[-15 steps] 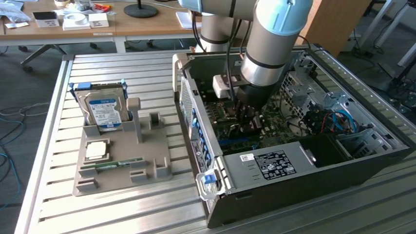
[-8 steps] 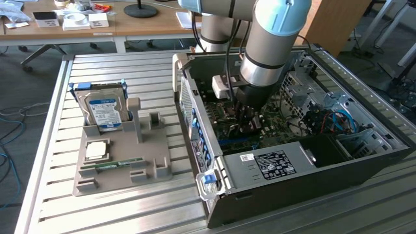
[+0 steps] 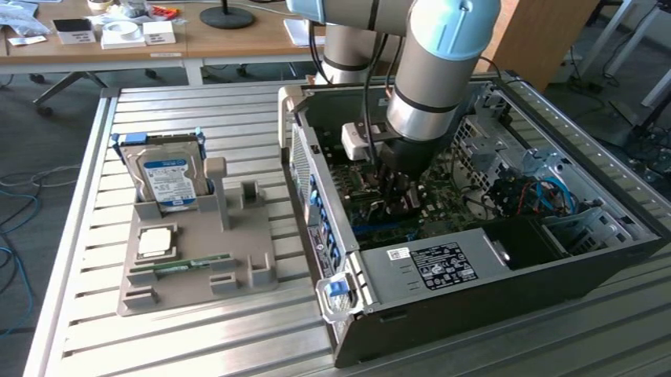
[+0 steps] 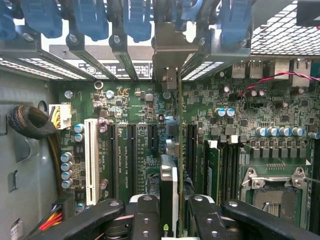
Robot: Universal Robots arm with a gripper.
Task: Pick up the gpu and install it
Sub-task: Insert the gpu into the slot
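The arm [image 3: 441, 71] reaches straight down into an open computer case [image 3: 451, 314] lying on its side on the slatted metal worktop [image 3: 188, 338]. In the exterior view the gripper [image 3: 400, 196] is down among the boards near the middle of the case, with the grey power supply [image 3: 441, 265] just beside it at about five o'clock.

In the wrist view the gripper [image 4: 172, 200] is pinching the gpu [image 4: 169, 175]. The thin dark card stands on edge between the two black fingers [image 4: 145, 215], which press against its flat sides. The card runs away from the gripper across the green motherboard [image 4: 135, 105] towards the rear wall of the case. Its silvery bracket [image 4: 167, 47] stands at the row of slot openings under the blue latches [image 4: 90, 17]. The card sits between the long black slots, well apart from the white slot [image 4: 91, 155] on one side and the processor socket [image 4: 272, 192] on the other. Whether its lower edge is seated in a slot cannot be told.

In the exterior view a grey holder [image 3: 199, 287] lies on the worktop at nine o'clock from the case. A hard drive [image 3: 170, 182] with a blue-white label stands upright at the holder's twelve o'clock end. A green memory stick [image 3: 194, 264] lies flat at about six o'clock from the drive.
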